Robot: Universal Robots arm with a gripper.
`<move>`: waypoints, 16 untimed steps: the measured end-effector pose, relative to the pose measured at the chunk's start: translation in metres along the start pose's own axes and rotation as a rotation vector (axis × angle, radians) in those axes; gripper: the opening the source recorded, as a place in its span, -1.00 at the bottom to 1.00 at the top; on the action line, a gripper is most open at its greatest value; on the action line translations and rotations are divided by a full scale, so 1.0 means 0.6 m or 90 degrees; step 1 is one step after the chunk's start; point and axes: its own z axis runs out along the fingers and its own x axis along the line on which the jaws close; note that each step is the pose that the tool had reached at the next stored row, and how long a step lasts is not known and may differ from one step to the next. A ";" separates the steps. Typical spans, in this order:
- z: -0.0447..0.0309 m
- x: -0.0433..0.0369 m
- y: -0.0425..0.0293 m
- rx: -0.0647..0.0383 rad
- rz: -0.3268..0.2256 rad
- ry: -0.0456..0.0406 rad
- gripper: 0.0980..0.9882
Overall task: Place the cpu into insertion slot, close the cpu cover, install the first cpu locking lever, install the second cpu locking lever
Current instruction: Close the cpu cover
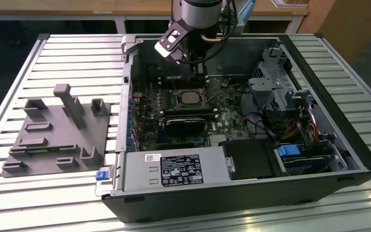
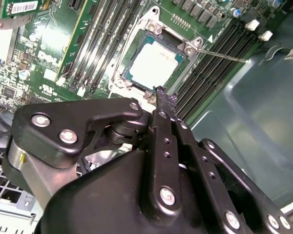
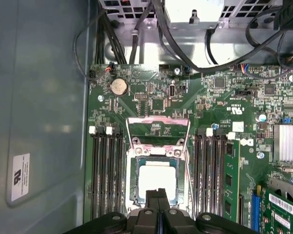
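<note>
Exterior view, left to right: grey fixture point(image 1: 56, 130) sitting on the slatted bench point(image 1: 63, 53). Open computer case point(image 1: 237, 193) lying beside it, with the arm reaching down inside and its tip getting lost against the dark board.

First wrist view: cpu cover point(image 3: 157, 121) standing tilted open beyond the insertion slot point(image 3: 133, 185). The cpu point(image 3: 157, 179) is lying in the slot, silver top up, hiding the pin field. End effector point(image 3: 158, 195) is hanging at the cpu's edge, fingers pressed together and pinching nothing. Contact is hard to judge, and its body is running out of frame.

Second wrist view: locking lever point(image 2: 219, 54) sticking out away from the socket.
</note>
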 end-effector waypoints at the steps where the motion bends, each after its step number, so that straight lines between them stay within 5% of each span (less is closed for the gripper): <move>1: 0.000 0.000 0.002 0.000 0.000 0.0000 -0.98; 16: 0.001 0.000 0.017 0.000 0.000 0.0000 -0.98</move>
